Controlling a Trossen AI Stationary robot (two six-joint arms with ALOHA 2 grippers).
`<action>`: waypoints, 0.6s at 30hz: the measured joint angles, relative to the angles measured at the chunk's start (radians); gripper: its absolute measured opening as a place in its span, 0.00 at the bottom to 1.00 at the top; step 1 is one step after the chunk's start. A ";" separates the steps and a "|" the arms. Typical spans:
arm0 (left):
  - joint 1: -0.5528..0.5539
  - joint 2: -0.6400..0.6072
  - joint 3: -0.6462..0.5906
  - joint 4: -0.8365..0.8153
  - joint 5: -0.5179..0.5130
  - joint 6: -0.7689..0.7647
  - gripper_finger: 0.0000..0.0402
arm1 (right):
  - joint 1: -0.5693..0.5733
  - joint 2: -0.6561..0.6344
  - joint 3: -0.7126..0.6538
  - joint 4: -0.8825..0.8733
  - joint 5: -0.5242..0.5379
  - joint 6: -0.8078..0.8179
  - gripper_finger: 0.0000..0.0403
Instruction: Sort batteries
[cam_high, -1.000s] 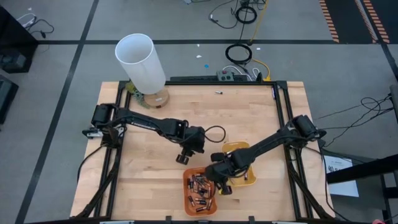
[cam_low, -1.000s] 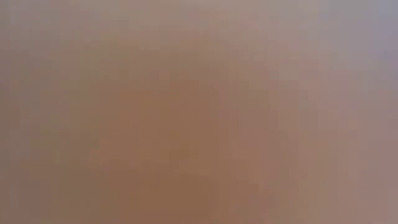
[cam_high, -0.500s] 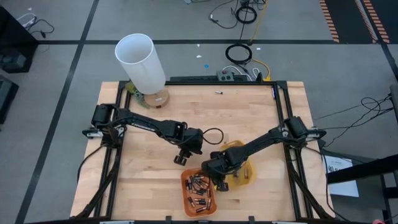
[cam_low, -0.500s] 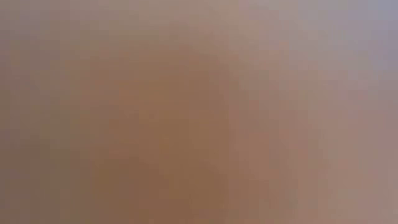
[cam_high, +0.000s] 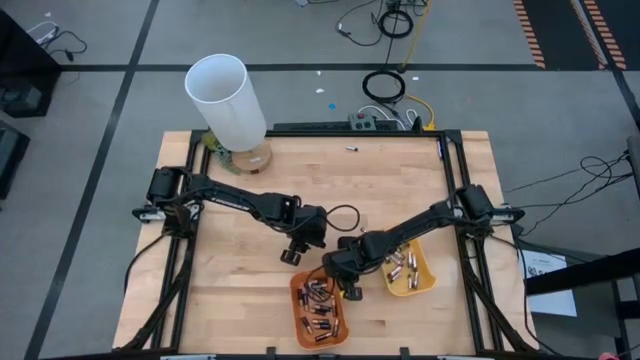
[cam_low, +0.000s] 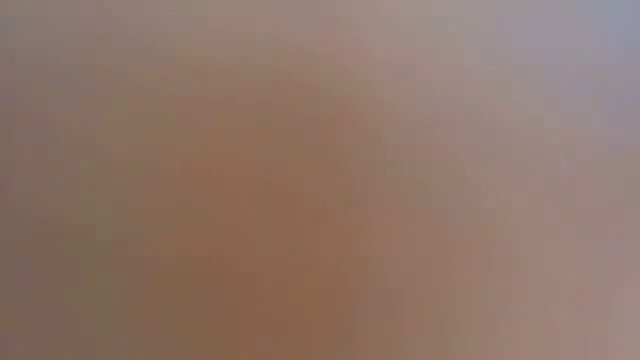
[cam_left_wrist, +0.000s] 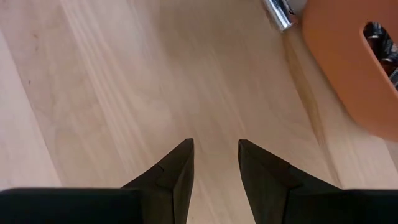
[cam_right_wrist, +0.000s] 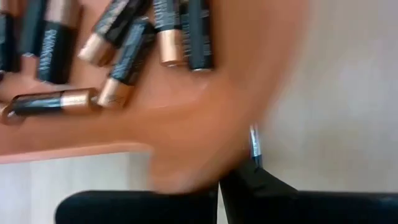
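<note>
Right wrist view | batteries (cam_right_wrist: 124, 46) in orange tray (cam_right_wrist: 205, 130) | lettering unreadable

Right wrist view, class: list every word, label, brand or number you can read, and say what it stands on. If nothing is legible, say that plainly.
Nothing can be read.
Dark batteries in the orange tray: pale lettering runs along the black bodies, too blurred to read.
Paper sheet on the floor beside the table, high view: printed marks, too small to read.
White tube: no text shows.
</note>
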 joint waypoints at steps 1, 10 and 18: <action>0.000 0.000 0.000 0.000 0.000 0.000 0.33 | -0.005 0.000 0.000 0.000 0.008 0.000 0.00; 0.000 0.000 0.000 -0.014 0.000 -0.001 0.33 | -0.040 -0.034 -0.002 -0.059 0.134 -0.014 0.00; 0.000 0.000 0.000 -0.031 0.000 -0.005 0.33 | -0.006 -0.209 -0.003 -0.272 0.206 0.001 0.00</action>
